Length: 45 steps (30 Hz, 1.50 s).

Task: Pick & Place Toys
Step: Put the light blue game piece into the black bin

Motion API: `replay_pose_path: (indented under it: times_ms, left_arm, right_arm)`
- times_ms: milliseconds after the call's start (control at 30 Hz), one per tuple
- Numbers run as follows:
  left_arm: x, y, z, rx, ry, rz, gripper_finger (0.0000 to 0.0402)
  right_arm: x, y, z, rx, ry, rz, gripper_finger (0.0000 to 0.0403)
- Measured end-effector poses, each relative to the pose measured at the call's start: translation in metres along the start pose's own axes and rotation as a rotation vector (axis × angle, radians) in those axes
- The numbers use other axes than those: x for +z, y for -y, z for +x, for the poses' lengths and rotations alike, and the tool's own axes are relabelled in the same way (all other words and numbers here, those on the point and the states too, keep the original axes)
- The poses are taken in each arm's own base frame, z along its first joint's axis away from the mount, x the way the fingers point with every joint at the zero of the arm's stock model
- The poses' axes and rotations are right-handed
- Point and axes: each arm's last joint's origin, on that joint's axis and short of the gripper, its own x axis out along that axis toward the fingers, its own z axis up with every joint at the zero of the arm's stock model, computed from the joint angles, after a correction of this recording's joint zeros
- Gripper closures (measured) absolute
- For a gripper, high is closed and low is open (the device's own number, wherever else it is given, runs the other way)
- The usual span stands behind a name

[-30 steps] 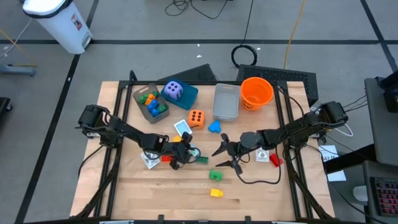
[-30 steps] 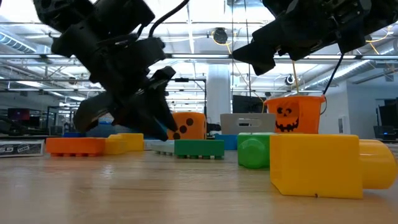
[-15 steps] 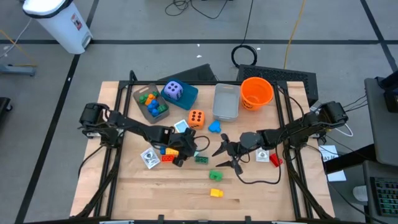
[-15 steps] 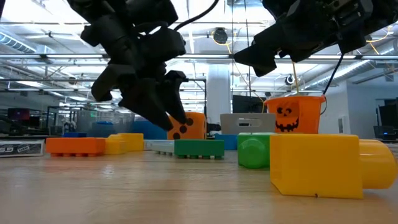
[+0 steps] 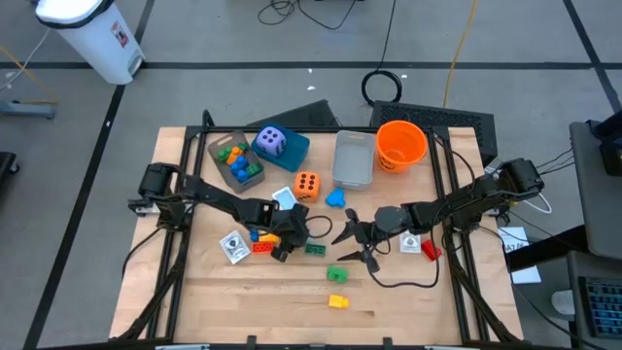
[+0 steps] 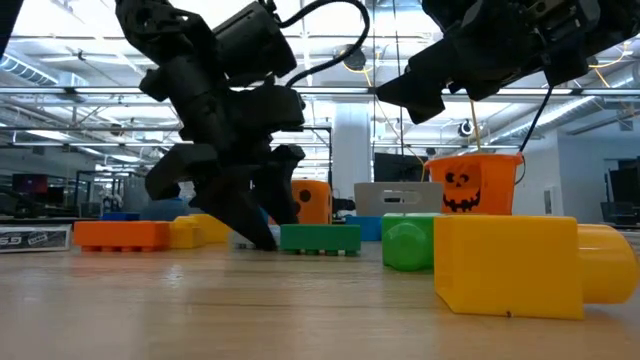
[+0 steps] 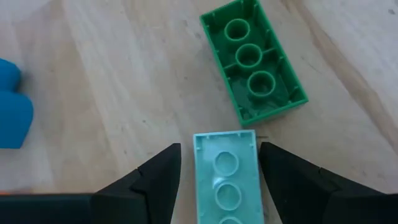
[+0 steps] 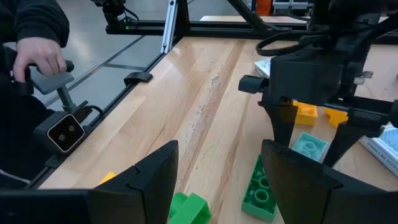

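Pale teal brick (image 7: pixel 224 180) is lying on the wooden surface (image 5: pixel 389 301) beside a green brick (image 7: pixel 254 61), the left hand (image 7: pixel 217 177) straddling it part-open without gripping, while the right hand (image 5: pixel 352 241) is hovering spread and empty.

We see a wooden table (image 5: pixel 194 301). On it lie scattered bricks (image 5: pixel 337 301), an orange die (image 5: pixel 307 184), cards (image 5: pixel 232 247), a teal box (image 5: pixel 292 148), a grey tray (image 5: pixel 354 158) and an orange bucket (image 5: pixel 400 144).
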Motion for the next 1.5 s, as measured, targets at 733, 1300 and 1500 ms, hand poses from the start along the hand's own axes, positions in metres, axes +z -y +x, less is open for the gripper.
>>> replay_pose_path:
  times_ms: [733, 1300, 1500]
  left_arm:
    - [-0.009, -0.011, -0.012, -0.054, -0.030, -0.129, 0.0265]
    - [0.036, -0.025, -0.168, 0.223, 0.443, -0.038, 0.0251]
    - [0.017, -0.038, -0.192, 0.363, 0.349, -0.111, 0.0255]
  right_arm:
    - [0.000, 0.000, 0.000, -0.001, 0.001, -0.001, 0.0179]
    - [0.008, 0.000, 0.000, -0.005, 0.087, -0.144, 0.0179]
    - [0.007, -0.001, 0.000, -0.004, 0.075, -0.140, 0.0179]
